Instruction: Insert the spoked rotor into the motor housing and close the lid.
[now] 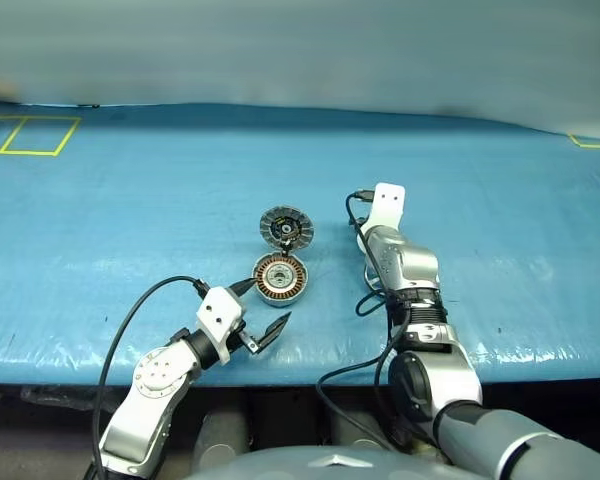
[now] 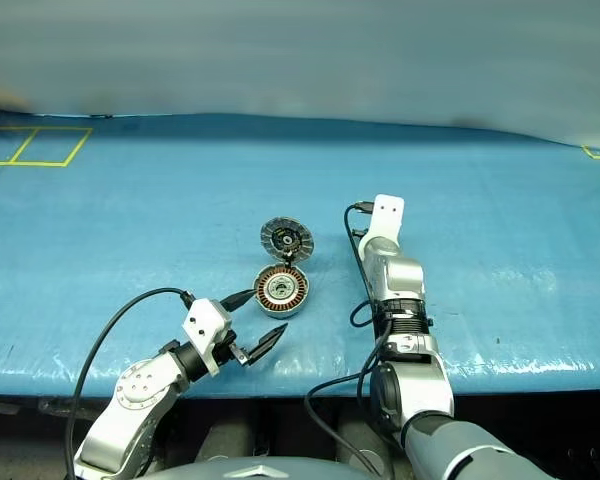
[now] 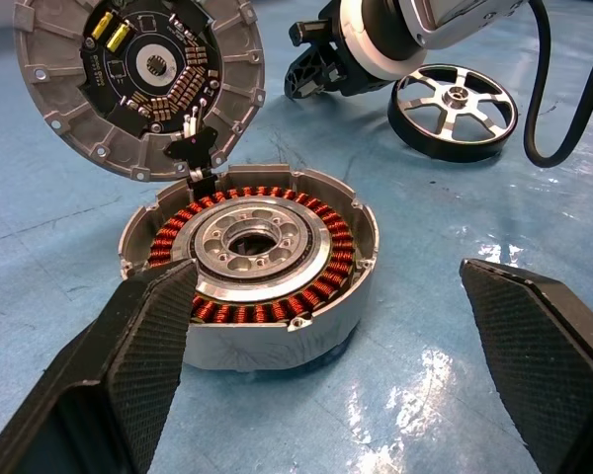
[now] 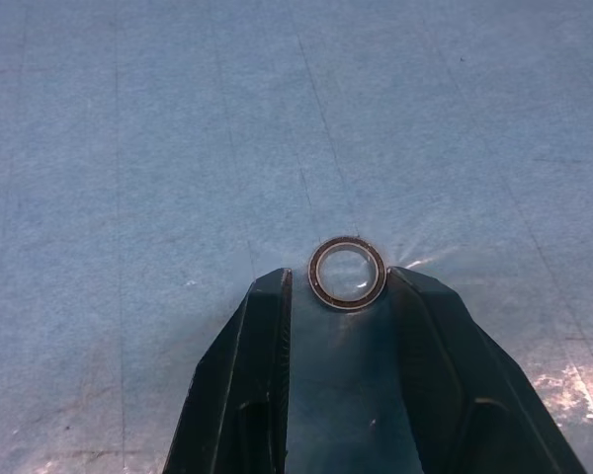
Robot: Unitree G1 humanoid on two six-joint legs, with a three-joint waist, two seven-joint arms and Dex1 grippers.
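Observation:
The motor housing [image 1: 280, 279], a grey cup with copper windings, sits on the blue table just ahead of my left gripper [image 1: 263, 310], which is open wide with a finger [image 3: 128, 375] on each side, short of it. The lid [image 1: 286, 228] rests behind the housing, touching its rim, ribbed inner face showing. The spoked rotor [image 3: 455, 109] lies flat beside my right arm [image 1: 400, 265]. My right gripper [image 4: 338, 281] has its jaws narrowed around a tiny black ring [image 4: 347, 273] on the table. One finger touches the ring, the other stands a sliver off.
The blue sheet covers the table [image 1: 130, 200] to its front edge near my arms. Yellow tape marks [image 1: 30, 135] lie at the far left, more at the far right [image 1: 595, 142]. A black cable [image 3: 544, 99] loops next to the rotor.

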